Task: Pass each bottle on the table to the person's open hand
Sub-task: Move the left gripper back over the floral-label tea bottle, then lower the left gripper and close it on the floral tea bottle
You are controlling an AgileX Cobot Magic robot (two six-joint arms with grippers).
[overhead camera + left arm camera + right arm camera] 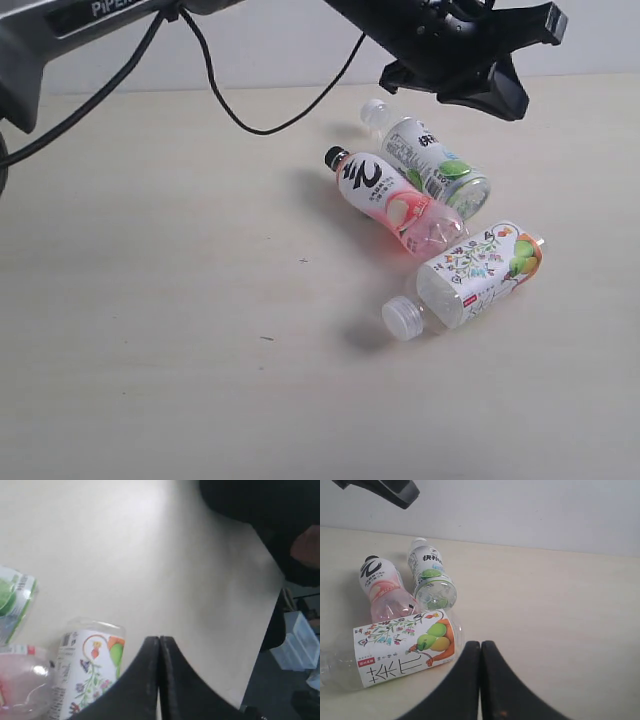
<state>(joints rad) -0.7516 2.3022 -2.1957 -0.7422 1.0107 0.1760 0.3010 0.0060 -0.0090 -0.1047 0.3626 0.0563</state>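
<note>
Pale beige table (150, 300) meets a white wall (520, 510) at its far edge. Three bottles (395, 200) lie clustered nearer that edge. The left gripper (159, 641) and right gripper (480, 645) are both pinched closed and empty.

Count on the one wide pale beige wood-grain table (150, 330): three small clear plastic drink bottles, two with white caps and one with a black cap. By label: one green-lime white-capped bottle (437, 165), one floral white-capped bottle (478, 270), one pink-peach black-capped bottle (392, 200). Two black robot grippers are visible, one left gripper (159, 641) and one right gripper (480, 645).
</note>
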